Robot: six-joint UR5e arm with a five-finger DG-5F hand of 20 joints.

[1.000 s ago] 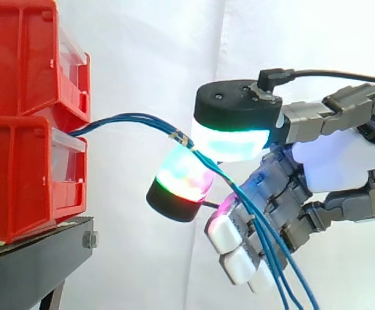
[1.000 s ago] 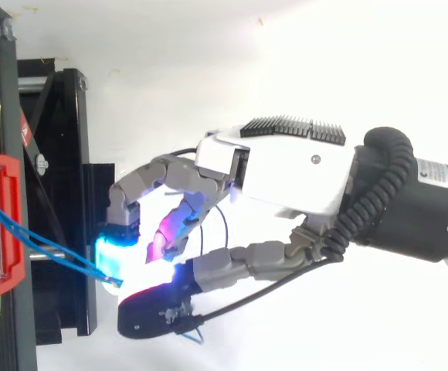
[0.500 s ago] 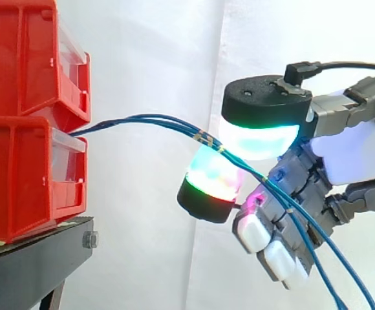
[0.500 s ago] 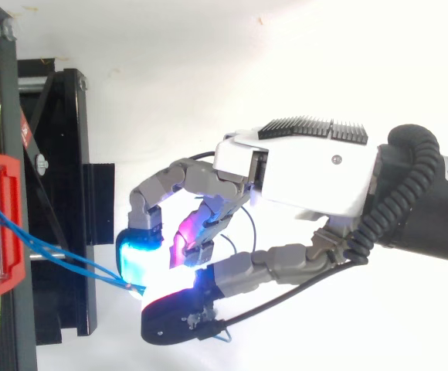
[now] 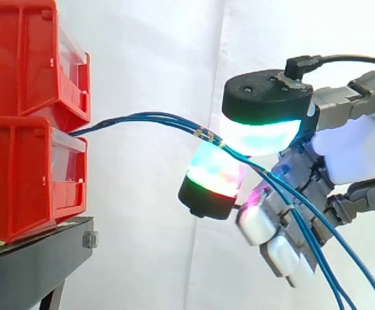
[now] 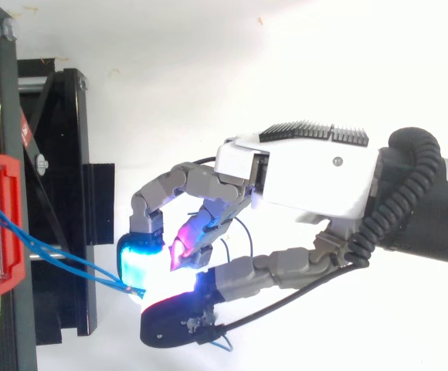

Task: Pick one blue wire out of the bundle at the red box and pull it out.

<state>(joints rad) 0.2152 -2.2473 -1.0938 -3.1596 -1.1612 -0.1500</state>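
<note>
Blue wires point(image 5: 142, 119) out of the gap between two stacked red bins point(image 5: 19, 161) on a black stand point(image 5: 26, 265), arching to the right in a shallow curve before a white curtain point(image 5: 149, 51). Pinched, just past a few yellowish marks point(image 5: 207, 135), between two glowing pads of the robot hand point(image 6: 309, 174): a cyan-green one point(image 5: 262, 135) above, under a black cap, and a green-and-red one point(image 5: 213, 173) below. Several wires in that pinch. Past the pinch, sloping down to the right across the other curled fingers, white-tipped with a magenta glow, and off the bottom edge. From above: robot hand well apart from the bins, palm to the right, fingers bent back toward the stand, wires running from the bin front across the stand to the meeting pads.
</note>
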